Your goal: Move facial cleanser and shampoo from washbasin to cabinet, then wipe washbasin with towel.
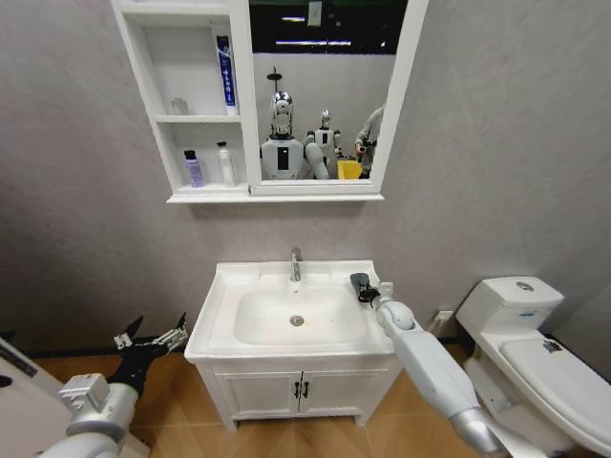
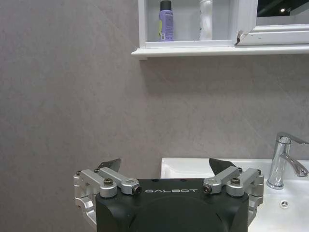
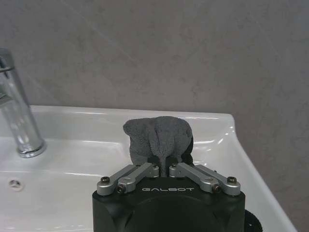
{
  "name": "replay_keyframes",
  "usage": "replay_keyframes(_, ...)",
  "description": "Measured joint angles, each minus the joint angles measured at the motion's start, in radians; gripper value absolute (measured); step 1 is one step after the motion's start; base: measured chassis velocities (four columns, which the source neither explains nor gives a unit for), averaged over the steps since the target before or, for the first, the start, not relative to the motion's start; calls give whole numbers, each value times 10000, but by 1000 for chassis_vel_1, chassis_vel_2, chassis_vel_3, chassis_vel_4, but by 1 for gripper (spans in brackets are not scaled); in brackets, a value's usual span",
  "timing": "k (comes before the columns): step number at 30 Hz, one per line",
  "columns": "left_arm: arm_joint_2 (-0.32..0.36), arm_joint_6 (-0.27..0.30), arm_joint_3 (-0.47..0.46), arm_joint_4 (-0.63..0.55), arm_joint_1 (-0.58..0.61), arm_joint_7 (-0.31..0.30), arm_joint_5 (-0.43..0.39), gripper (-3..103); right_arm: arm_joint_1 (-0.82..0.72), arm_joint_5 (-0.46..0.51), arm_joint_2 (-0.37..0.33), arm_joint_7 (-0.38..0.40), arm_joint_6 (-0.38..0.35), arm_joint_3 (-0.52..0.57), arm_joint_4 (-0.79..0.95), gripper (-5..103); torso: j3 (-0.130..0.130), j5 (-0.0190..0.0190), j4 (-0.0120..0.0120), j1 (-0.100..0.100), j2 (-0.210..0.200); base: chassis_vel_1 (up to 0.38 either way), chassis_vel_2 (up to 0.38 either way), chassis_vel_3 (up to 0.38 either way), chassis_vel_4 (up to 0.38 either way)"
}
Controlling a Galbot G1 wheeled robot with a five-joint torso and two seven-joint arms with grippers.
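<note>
Two bottles, a purple one (image 1: pixel 194 169) and a white one (image 1: pixel 225 164), stand on the lowest open shelf of the cabinet (image 1: pixel 205 196), so the moving part of the task appears done and the wiping step is in hand. The right gripper (image 3: pixel 164 166) is over the back right corner of the washbasin (image 1: pixel 229 281), well to the right of the chrome tap (image 1: pixel 296 264), its fingers pinched together on the towel (image 3: pixel 158 137), which bunches up in a grey wad above the fingertips. In the right wrist view the wad sits over the flat white rim, near the wall; whether it presses on the ceramic cannot be told. The left gripper (image 1: pixel 150 341) hangs low and just to the left of the vanity, fingers spread wide and holding nothing. The next move likely calls for lowering the cloth onto the surface and sweeping it across rim and bowl while keeping clear of the tap.
</note>
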Motion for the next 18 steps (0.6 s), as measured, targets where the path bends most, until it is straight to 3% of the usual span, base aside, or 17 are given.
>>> replay_keyframes(7, 0, 0, 0, 1, 0, 0, 0, 100, -716, 46, 58, 584, -106, -801, 664, 4, 0, 2, 0, 0, -1, 0, 0, 0, 0)
replay_keyframes(11, 0, 0, 0, 0, 0, 0, 0, 100, -1009, 198, 400, 1466, -216, -1274, 609, 4, 0, 4, 1, 0, 0, 0, 0, 0, 0)
replay_keyframes(18, 0, 0, 0, 1, 0, 0, 0, 100, -777, 317, 450, 1576, -240, -1389, -70, 4, 0, 1, 0, 0, 0, 0, 0, 0, 0)
